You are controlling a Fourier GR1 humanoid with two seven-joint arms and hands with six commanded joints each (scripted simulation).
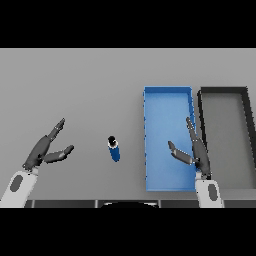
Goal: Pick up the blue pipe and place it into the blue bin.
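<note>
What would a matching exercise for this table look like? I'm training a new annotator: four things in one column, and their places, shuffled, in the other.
Things:
1. blue pipe
2. blue bin
3. black bin
4. left hand

Places:
A. far right of the table
B. open, at the left, above bare table
C. on the table between the two hands
D. under the open right hand

Pairs: 1-C, 2-D, 3-A, 4-B
</note>
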